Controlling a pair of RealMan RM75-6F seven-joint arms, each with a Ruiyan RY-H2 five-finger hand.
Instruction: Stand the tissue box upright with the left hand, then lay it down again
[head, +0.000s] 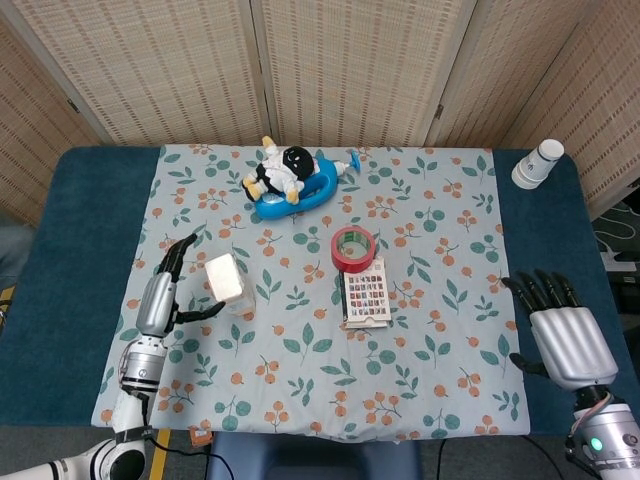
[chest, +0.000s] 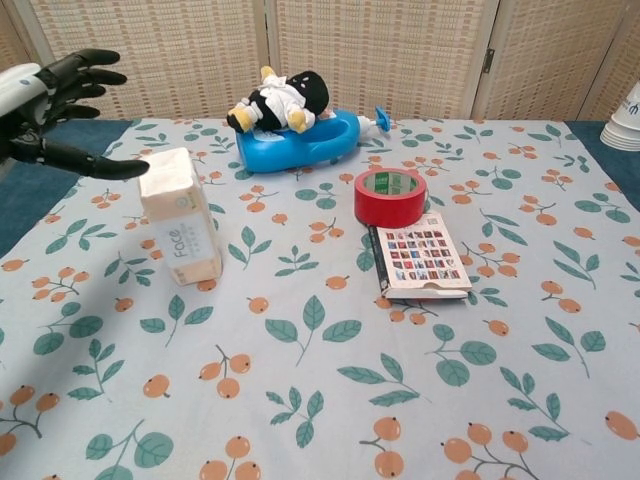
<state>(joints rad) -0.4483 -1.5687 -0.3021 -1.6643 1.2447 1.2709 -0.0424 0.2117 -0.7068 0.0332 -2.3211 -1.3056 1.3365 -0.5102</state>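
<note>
The tissue box (head: 228, 283) (chest: 181, 230), cream with grey lettering, stands upright on the patterned cloth at the left. My left hand (head: 162, 297) (chest: 58, 105) hovers open just to its left, thumb stretched toward the box top without touching it. At the table's right front edge my right hand (head: 563, 335) hovers open, fingers spread; the chest view does not show it.
A red tape roll (head: 352, 247) and a small card booklet (head: 366, 295) lie mid-table. A blue bottle on its side carrying a plush doll (head: 294, 178) sits at the back. White paper cups (head: 538, 163) stand at the far right corner.
</note>
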